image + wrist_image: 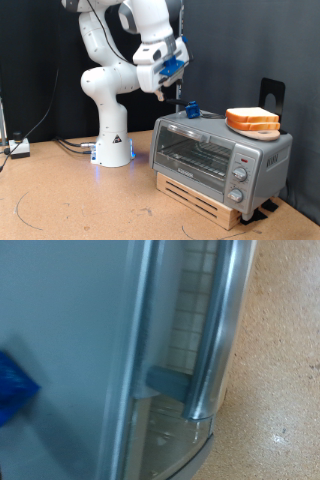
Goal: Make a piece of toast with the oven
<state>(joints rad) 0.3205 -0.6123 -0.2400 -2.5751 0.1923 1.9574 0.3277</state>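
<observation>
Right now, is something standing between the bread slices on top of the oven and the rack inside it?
Yes. The oven has its glass door shut, so the rack is closed off. The bread slices lie on the oven's top. The gripper hangs above the top's left end in the exterior view, holding nothing visible.

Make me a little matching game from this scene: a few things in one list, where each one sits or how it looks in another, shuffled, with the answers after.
Things:
1. bread slices
2. hand
3. oven
4. small blue object

Descriptions:
A. silver box with a glass door, standing on a wooden base
B. stacked on the oven's top, toward the exterior view's right
C. in the air above the oven's top, toward the exterior view's left
D. resting on the oven's top, near its left end in the exterior view

Pairs: 1-B, 2-C, 3-A, 4-D
</observation>
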